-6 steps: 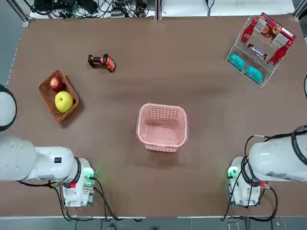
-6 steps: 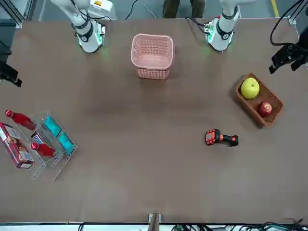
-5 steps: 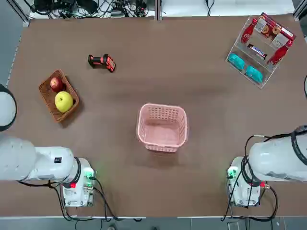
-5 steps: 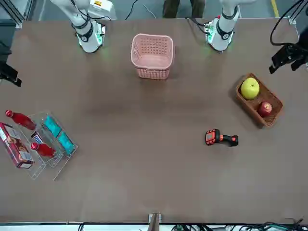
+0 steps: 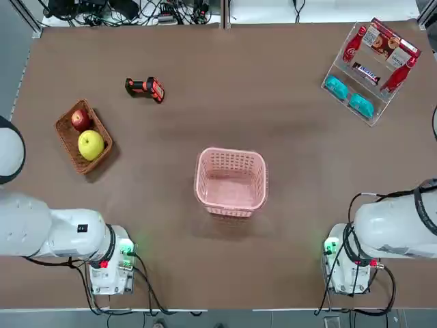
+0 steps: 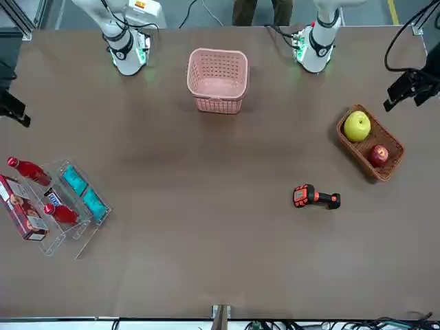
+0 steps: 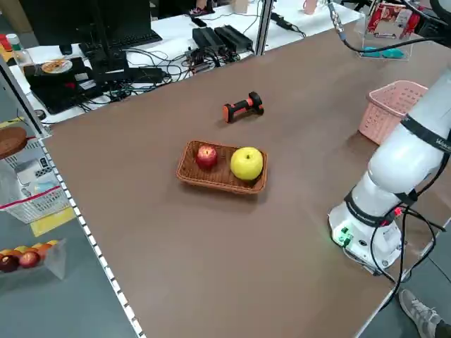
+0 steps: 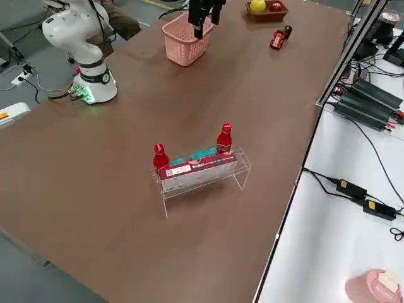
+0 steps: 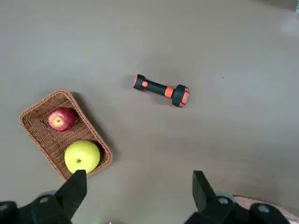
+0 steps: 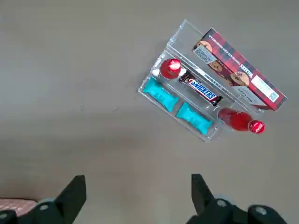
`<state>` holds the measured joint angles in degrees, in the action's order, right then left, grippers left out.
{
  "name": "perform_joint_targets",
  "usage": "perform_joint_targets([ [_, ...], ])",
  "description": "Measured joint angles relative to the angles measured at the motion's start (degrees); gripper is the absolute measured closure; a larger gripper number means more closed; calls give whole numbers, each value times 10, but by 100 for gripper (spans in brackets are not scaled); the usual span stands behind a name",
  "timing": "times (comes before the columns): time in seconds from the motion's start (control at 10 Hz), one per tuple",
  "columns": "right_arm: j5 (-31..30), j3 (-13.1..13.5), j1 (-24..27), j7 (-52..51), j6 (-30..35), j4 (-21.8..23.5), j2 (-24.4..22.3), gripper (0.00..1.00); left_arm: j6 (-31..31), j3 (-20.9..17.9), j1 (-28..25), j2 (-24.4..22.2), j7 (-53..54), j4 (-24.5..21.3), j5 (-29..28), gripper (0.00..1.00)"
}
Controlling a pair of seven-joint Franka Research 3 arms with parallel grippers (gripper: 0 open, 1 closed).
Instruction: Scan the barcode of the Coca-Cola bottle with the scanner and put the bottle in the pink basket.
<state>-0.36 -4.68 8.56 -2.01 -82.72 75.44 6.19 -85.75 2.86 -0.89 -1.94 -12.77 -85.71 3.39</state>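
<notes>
Near side: pink basket point(image 5: 231, 210) mid-table between the arm bases, nothing in it. Left gripper point(image 9: 140, 186) hangs over the left side, wide open, holding nothing; cropped in front view, shifted a touch from the earlier frame. Right gripper point(image 10: 139, 186) wide open, nothing held, right side, also cropped. Scanner point(image 5: 145, 89) lies past wicker basket point(image 5: 71, 140). Far right: both red bottles point(image 10: 240, 120) in clear rack point(image 5: 339, 61), unmoved; can't read their lettering. Wrapper point(image 10: 201, 88) says SNICKERS. Cookie box point(image 10: 240, 70) small print illegible.
</notes>
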Motion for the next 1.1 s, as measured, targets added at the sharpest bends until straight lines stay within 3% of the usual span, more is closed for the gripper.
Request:
perform_joint_targets([
  [0.4,0,2,1,-6,-110,37,56,0,-17,0,1,25,-63,-11,0,0],
  [1.1,-1,7,17,-77,-215,38,169,3,-155,2,7,142,-476,-44,0,0],
])
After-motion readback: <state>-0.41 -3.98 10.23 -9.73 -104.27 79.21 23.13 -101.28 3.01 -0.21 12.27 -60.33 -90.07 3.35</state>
